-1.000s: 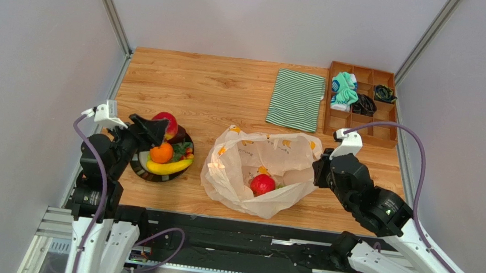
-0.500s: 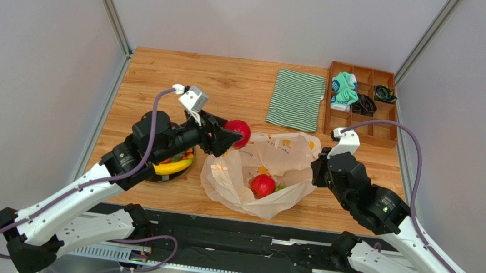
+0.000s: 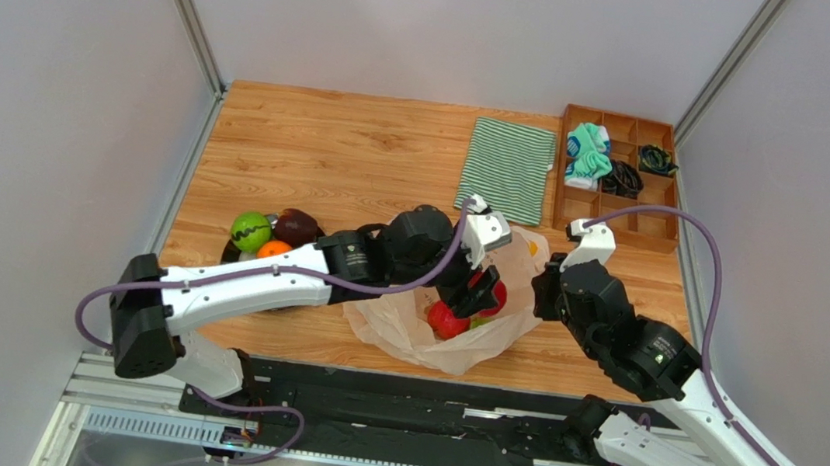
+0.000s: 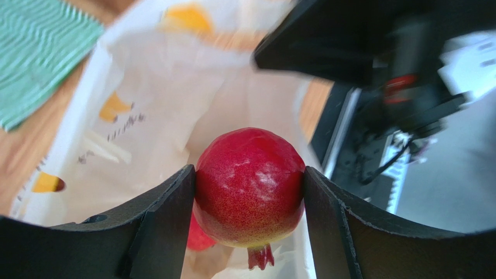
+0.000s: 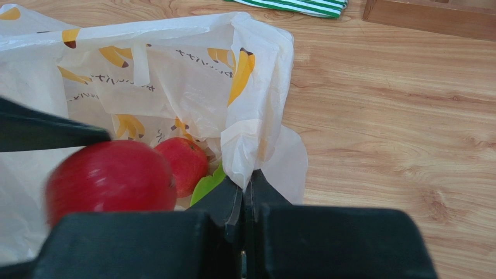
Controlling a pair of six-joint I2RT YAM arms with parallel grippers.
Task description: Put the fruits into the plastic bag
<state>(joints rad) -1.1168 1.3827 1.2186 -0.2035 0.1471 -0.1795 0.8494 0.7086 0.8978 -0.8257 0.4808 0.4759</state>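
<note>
My left gripper (image 3: 480,293) is shut on a red, pomegranate-like fruit (image 4: 249,185) and holds it in the mouth of the plastic bag (image 3: 404,323). The fruit also shows in the right wrist view (image 5: 110,177). A second red fruit (image 3: 443,321) and a green piece (image 5: 206,186) lie inside the bag. My right gripper (image 5: 244,195) is shut on the bag's right rim (image 5: 256,133) and holds it up. A green round fruit (image 3: 251,230), an orange (image 3: 272,249) and a dark red fruit (image 3: 298,226) sit in the dark bowl at the left, partly hidden by my left arm.
A green-and-white striped cloth (image 3: 506,170) lies behind the bag. A wooden compartment tray (image 3: 617,174) with small items stands at the back right. Grey walls close in both sides of the wooden table (image 3: 336,148).
My left arm has swung right from the bowl, carrying the red fruit over and into the bag's mouth. My right gripper has kept its hold on the bag's rim.
</note>
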